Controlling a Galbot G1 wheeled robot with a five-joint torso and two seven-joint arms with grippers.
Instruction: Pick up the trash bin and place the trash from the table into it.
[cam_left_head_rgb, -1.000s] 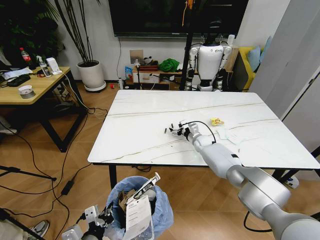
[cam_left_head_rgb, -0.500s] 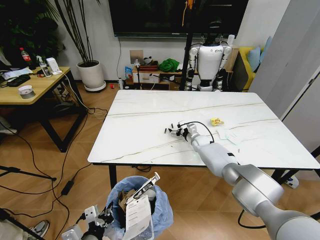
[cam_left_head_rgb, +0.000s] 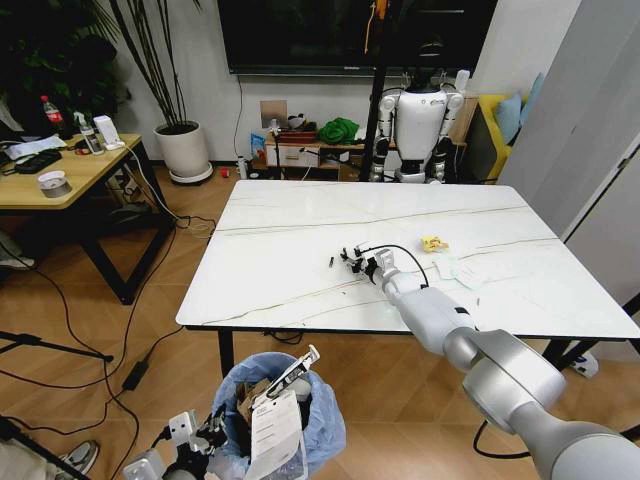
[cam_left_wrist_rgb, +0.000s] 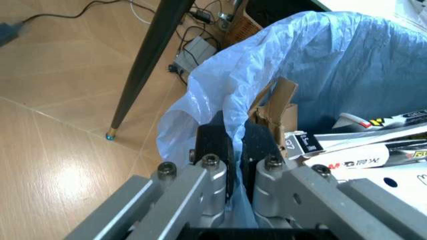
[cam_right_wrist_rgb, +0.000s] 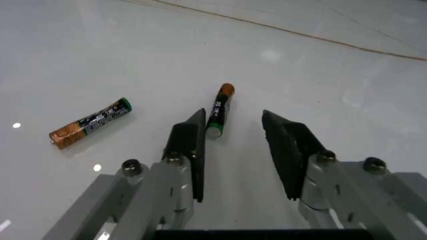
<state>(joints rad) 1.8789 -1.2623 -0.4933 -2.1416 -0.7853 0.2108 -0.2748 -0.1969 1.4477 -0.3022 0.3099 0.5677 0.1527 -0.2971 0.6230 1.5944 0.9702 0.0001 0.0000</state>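
Left gripper (cam_left_wrist_rgb: 230, 150) clamps the blue-bag-lined trash bin (cam_left_head_rgb: 262, 385), holding brown carton scrap (cam_left_wrist_rgb: 277, 107) and wrappers; right gripper (cam_right_wrist_rgb: 233, 137), fingers spread, hovers over two batteries (cam_right_wrist_rgb: 219, 110) on the white marble-look table (cam_left_head_rgb: 300, 215).

The table (cam_left_head_rgb: 300, 215) has a white marble-look top with thin grey veins and slim black legs, standing on a wooden floor (cam_left_head_rgb: 150, 330). On its top lie two small batteries (cam_right_wrist_rgb: 218, 110), apart from each other near the middle. Toward its right side lie a yellow scrap (cam_left_head_rgb: 433, 243) and, just beside it, white crumpled papers (cam_left_head_rgb: 470, 270).
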